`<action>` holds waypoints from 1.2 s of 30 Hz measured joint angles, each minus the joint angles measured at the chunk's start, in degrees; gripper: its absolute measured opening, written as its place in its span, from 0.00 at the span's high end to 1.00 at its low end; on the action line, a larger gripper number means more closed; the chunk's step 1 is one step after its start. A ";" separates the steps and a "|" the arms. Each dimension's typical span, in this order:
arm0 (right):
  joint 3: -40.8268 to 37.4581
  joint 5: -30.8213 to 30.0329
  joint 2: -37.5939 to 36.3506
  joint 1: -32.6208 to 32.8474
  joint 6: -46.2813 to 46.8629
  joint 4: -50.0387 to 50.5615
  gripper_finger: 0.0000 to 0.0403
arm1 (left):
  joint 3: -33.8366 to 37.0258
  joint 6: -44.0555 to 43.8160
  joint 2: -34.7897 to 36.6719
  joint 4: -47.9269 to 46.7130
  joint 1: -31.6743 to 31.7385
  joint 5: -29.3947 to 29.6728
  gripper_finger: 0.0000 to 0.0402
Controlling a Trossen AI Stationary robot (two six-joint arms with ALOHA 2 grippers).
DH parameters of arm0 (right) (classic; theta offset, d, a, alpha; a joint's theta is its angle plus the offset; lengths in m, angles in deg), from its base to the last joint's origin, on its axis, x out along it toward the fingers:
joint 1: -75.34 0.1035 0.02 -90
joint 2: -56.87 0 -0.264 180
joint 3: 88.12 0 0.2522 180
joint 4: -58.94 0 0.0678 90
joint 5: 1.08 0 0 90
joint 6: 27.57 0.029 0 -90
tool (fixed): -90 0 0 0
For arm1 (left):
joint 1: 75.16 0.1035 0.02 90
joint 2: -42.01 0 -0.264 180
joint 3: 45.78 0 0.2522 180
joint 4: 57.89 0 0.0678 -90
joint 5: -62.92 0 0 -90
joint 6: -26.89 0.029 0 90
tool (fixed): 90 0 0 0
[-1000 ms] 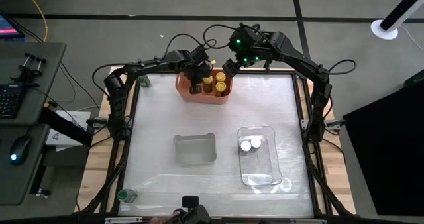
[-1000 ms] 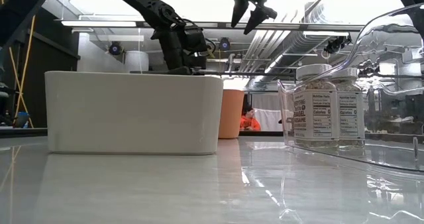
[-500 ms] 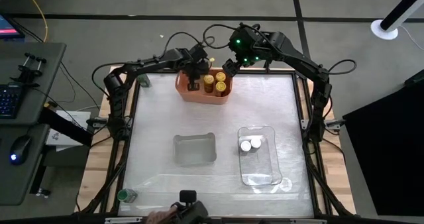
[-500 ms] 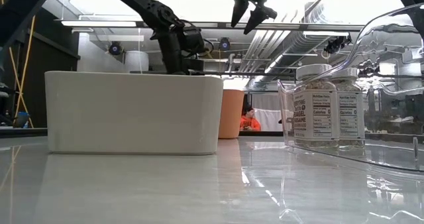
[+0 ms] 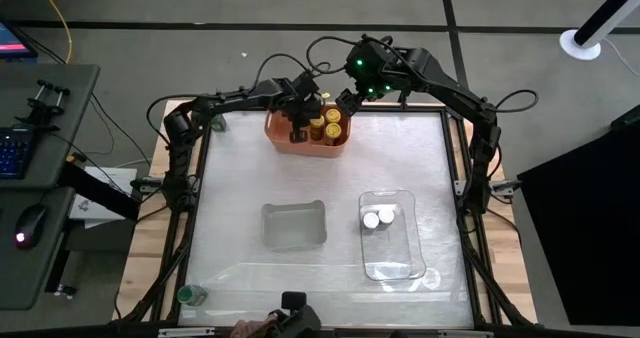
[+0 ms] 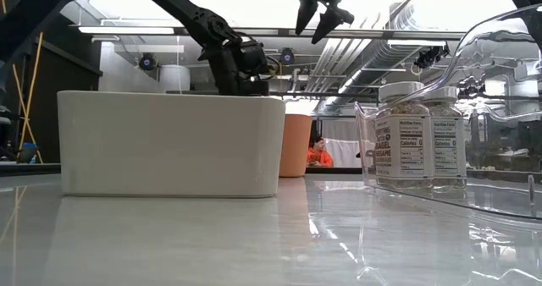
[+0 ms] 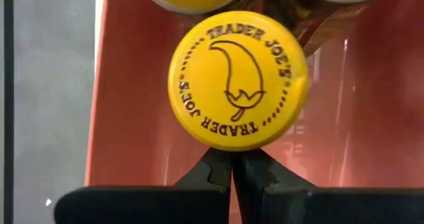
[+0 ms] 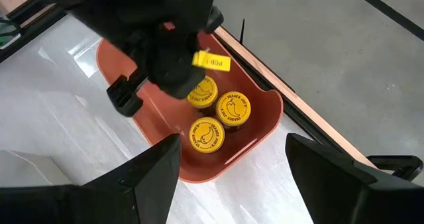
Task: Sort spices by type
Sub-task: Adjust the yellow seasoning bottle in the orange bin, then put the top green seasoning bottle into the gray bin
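While the right hand point(image 5: 342, 102) hangs open beside the orange bin point(image 5: 280, 138), the left hand point(image 5: 299, 128) sits inside it — fingers together, empty — directly left of an upright yellow-capped jar point(image 7: 237, 78).

Four cameras, one worktop.
Overhead looks straight down; low looks level across it; both wrist cameras face the orange bin point(image 5: 306, 136) at the far edge, the left closest.

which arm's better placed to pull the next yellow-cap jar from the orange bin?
Left. The left gripper is down inside the orange bin, right beside a yellow-capped jar. The right gripper hangs open above the bin, holding nothing.
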 joint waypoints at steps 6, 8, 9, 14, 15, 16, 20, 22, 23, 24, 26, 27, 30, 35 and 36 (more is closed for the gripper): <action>0.00 -0.19 0.00 0.00 -0.01 0.03 0.34 | 0.00 -0.10 -0.34 2.92 -1.49 -0.16 1.00; 0.00 -0.20 0.00 0.00 -0.01 0.04 0.34 | 0.00 -0.15 -0.34 3.52 -1.78 0.02 1.00; 0.00 -0.21 0.00 0.00 -0.01 0.06 0.34 | 0.00 -0.23 -0.34 3.57 -1.99 0.02 1.00; 0.00 -0.31 0.00 0.00 -0.01 0.09 0.34 | 0.00 -0.08 -0.11 1.62 -2.42 2.09 1.00; 0.00 -0.34 0.00 0.00 -0.01 0.09 0.34 | 0.00 0.03 0.23 1.10 -2.40 3.77 1.00; 0.00 -0.34 0.00 -0.01 -0.01 0.09 0.34 | 0.00 0.34 0.55 0.84 -2.22 5.26 1.00; 0.00 -0.35 0.00 -0.04 -0.01 -0.08 0.34 | 0.00 1.04 3.26 -1.90 0.45 8.64 1.00; 0.00 -0.46 0.00 -0.04 -0.35 -0.57 0.34 | 0.00 -0.72 5.15 -4.64 2.80 8.67 1.00; 0.00 -0.54 0.00 -0.04 -0.65 -0.67 0.34 | 0.00 -2.43 6.18 -6.24 4.14 8.52 1.00; 0.00 -0.58 0.00 -0.04 -1.00 -0.73 0.34 | 0.00 -4.32 7.09 -7.82 5.70 8.24 1.00; 0.00 -1.35 0.00 -0.04 -1.47 -0.77 0.34 | 0.00 -8.77 9.07 -11.45 9.62 7.32 1.00; 0.00 -2.08 0.00 -0.04 -1.62 -0.80 0.34 | 0.00 -10.87 10.05 -13.02 11.67 6.95 1.00; 0.00 -3.43 0.00 -0.21 -2.15 -0.90 0.34 | 0.00 -16.01 13.22 -16.01 17.82 6.34 1.00; 0.00 -3.44 0.00 -0.81 -2.53 -1.45 0.34 | 0.00 -23.34 17.38 -17.62 25.49 6.25 1.00; 0.00 -3.45 0.00 -0.85 -2.63 -1.61 0.34 | 0.00 -25.36 17.68 -18.27 26.59 6.42 1.00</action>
